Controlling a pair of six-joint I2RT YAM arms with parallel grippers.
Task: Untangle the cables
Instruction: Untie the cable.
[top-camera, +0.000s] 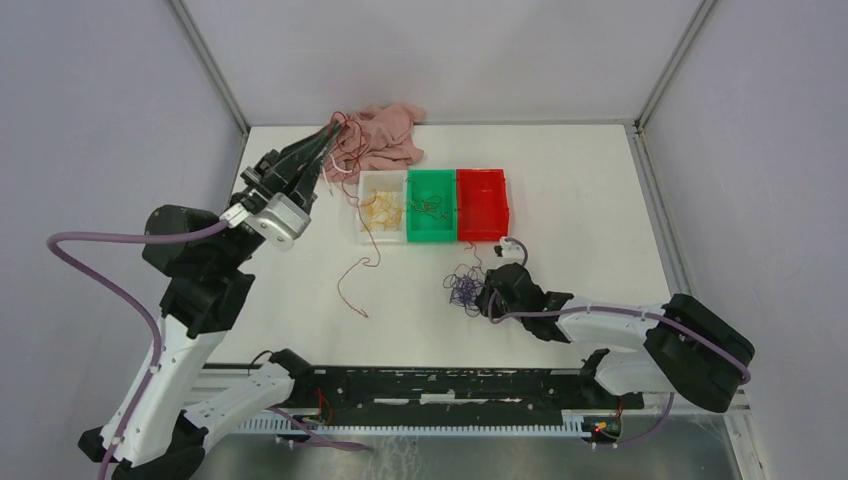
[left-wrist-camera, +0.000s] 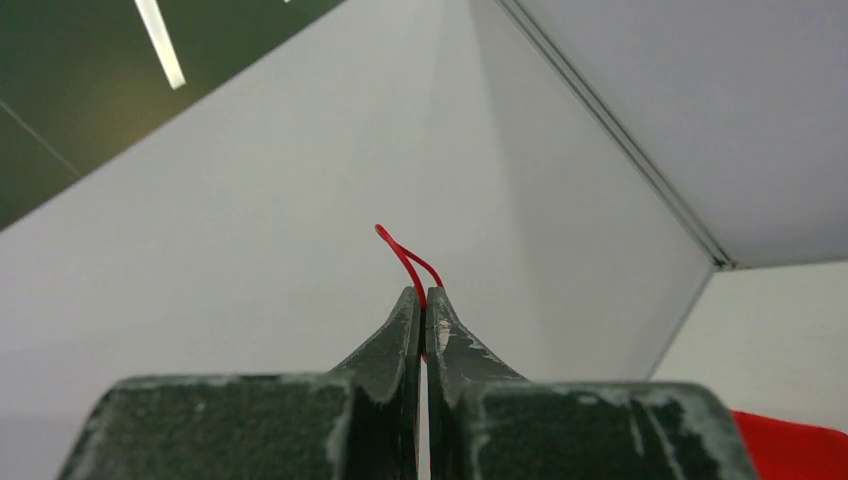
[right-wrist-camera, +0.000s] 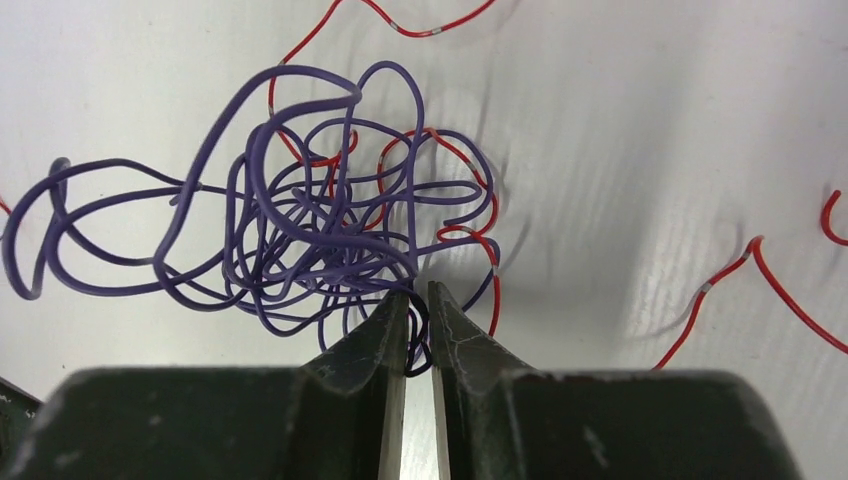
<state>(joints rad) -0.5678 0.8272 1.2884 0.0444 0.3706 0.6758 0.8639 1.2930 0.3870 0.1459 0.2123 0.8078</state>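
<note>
Up and to the left of the green bin (top-camera: 431, 238), the left pincer (left-wrist-camera: 423, 297) is raised off the surface (top-camera: 580, 200). It is clenched tight on a red cable (left-wrist-camera: 404, 258), and a small loop of that cable pokes out past the fingertips. Just left of the green bin sits a white bin (top-camera: 361, 215) with yellow cables (top-camera: 383, 208) in it, and just right of it a red bin (top-camera: 482, 205). The green bin itself holds a few thin strands.

Nearer than the green bin and a little to its right, the purple tangle (right-wrist-camera: 300, 230) lies on the surface with red strands threaded through it. The right pincer (right-wrist-camera: 418, 297) is down at the tangle's edge, its jaws nearly together with several purple strands between them.

Behind and left of the green bin, a pink garment (top-camera: 388, 135) lies bunched at the far edge. A loose red strand (top-camera: 347, 285) curls on the surface nearer than the green bin and to its left.
</note>
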